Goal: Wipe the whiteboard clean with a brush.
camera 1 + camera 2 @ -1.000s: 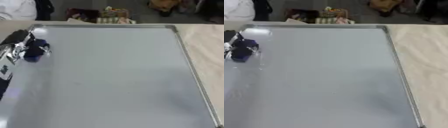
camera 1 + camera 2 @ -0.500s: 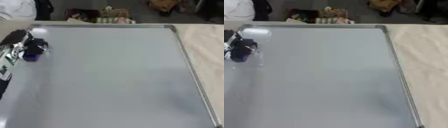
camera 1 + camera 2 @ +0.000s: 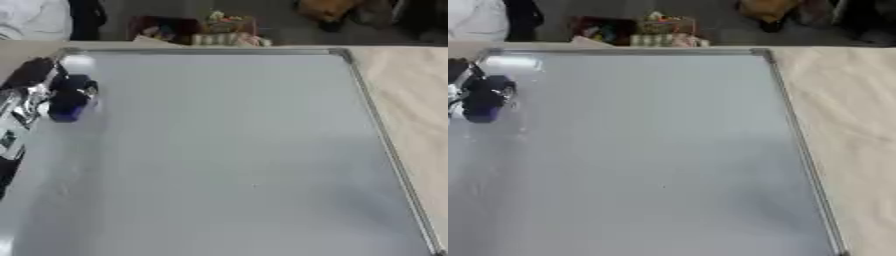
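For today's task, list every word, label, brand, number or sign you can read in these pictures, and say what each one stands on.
None can be read.
The whiteboard shows no writing.
The blue brush in the left hand shows no legible label.
A small greenish patch on the left arm may be a label: too blurred to read.
The colourful items beyond the far edge: too blurred to read.

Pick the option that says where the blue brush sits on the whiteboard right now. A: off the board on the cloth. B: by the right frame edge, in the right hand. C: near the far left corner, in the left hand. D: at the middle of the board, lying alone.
C: the blue brush is held by the left hand near the far left corner of the whiteboard; no right hand shows.
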`<control>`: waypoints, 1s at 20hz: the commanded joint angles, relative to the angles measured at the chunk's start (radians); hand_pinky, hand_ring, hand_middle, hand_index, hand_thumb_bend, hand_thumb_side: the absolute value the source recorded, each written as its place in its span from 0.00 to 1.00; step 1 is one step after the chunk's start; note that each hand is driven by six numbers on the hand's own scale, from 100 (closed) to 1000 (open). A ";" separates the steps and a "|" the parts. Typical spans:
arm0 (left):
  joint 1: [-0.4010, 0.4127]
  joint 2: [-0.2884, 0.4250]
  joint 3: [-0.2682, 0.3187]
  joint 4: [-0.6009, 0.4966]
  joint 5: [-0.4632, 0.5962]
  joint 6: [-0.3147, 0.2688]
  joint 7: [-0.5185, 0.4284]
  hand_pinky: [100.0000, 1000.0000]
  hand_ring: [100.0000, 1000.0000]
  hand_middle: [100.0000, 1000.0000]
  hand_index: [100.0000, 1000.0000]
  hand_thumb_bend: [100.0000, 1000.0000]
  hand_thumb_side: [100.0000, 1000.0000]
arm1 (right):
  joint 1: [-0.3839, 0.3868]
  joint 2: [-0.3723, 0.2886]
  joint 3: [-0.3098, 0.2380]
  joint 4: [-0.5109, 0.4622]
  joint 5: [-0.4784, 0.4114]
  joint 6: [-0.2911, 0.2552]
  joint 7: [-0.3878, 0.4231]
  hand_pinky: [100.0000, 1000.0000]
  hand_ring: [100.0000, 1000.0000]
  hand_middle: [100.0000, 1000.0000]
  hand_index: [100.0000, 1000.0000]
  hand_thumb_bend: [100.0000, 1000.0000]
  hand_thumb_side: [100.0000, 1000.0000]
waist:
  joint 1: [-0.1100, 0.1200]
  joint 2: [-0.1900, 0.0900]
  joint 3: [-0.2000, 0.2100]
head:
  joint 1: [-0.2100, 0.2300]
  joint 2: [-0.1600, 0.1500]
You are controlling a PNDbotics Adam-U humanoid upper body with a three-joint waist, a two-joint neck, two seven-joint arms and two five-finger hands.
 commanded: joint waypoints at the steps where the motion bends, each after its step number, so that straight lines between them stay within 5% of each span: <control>1: -0.016 -0.009 -0.007 -0.005 -0.028 -0.005 0.015 0.49 0.48 0.23 0.49 0.08 0.47 | -0.012 -0.009 -0.004 -0.011 -0.003 -0.005 0.003 0.85 0.80 0.55 0.85 0.00 1.00 | 0.001 -0.013 -0.012 | 0.019 -0.023; 12: -0.023 -0.035 -0.012 0.009 -0.084 -0.054 0.024 0.49 0.48 0.23 0.48 0.10 0.48 | -0.017 -0.007 -0.007 -0.011 -0.004 -0.006 0.002 0.86 0.80 0.54 0.85 0.00 1.00 | 0.012 0.007 -0.036 | 0.027 -0.034; 20: -0.028 -0.066 -0.035 -0.003 -0.011 -0.069 -0.029 0.50 0.48 0.23 0.49 0.07 0.53 | -0.015 -0.004 -0.008 -0.011 -0.005 -0.002 0.000 0.86 0.80 0.54 0.85 0.00 1.00 | 0.009 0.005 -0.035 | 0.025 -0.028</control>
